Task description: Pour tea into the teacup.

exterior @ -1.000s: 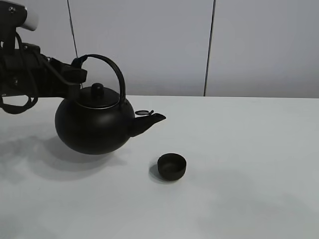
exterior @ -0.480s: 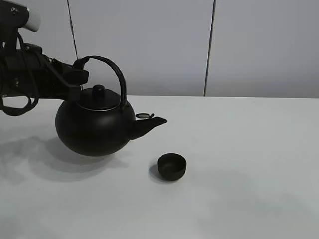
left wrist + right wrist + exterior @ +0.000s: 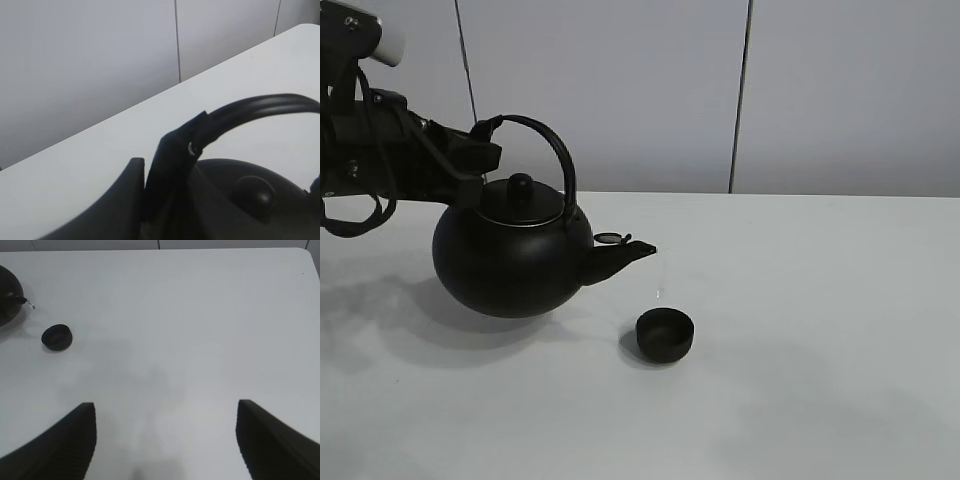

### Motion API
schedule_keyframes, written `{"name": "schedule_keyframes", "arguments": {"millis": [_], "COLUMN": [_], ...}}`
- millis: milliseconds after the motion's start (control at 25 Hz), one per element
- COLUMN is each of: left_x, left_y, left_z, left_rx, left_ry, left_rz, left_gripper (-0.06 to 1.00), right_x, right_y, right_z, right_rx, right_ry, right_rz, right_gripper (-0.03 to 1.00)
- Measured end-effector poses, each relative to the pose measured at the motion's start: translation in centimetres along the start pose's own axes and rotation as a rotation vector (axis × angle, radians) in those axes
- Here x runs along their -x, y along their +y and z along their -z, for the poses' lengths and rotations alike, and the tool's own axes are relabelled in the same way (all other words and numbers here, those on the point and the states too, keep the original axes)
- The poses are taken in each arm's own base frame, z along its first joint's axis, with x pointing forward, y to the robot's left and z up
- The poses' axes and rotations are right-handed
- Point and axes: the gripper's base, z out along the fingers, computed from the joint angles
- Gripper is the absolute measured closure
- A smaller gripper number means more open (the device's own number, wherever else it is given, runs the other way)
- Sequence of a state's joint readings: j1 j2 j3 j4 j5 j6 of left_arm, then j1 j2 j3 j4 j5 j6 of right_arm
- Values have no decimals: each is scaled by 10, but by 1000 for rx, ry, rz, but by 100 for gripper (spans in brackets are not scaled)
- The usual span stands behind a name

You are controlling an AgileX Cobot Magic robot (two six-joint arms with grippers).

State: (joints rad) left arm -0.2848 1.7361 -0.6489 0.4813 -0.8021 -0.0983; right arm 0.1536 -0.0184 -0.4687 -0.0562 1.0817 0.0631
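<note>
The big black kettle [image 3: 515, 260] hangs above the table, tilted with its spout [image 3: 632, 251] toward the teacup. My left gripper [image 3: 480, 150] is shut on the kettle's arched handle [image 3: 558, 152], near its left end. The small black-brown teacup [image 3: 665, 333] stands on the white table, below and slightly right of the spout. A thin drop or thread of liquid [image 3: 660, 290] shows between spout and cup. In the left wrist view my gripper [image 3: 165, 150] clamps the handle [image 3: 260, 106] above the lid knob [image 3: 255, 192]. My right gripper [image 3: 166, 407] is open and empty, far from the teacup [image 3: 56, 337].
The white table [image 3: 820, 350] runs to a grey panelled wall [image 3: 650, 90] behind. The kettle's edge [image 3: 7, 302] shows in the right wrist view. The table's far corner [image 3: 305, 252] shows there too. Nothing else stands on the table.
The kettle has shifted slightly right and tipped further, spout lower. A thin drop of liquid now shows under the spout above the teacup. The teacup has not moved.
</note>
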Motion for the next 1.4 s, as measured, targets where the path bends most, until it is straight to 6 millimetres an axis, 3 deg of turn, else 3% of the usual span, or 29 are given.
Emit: {"name": "schedule_keyframes", "arguments": {"millis": [1400], "left_x": [0], "left_y": [0], "left_z": [0], "left_rx": [0], "left_ry": [4], "left_rz": [-50], "left_gripper": [79], "right_x": [0], "right_y": [0], "right_z": [0], "right_rx": [0], "right_ry": [0], "right_rz": [0], "right_gripper": [43]}}
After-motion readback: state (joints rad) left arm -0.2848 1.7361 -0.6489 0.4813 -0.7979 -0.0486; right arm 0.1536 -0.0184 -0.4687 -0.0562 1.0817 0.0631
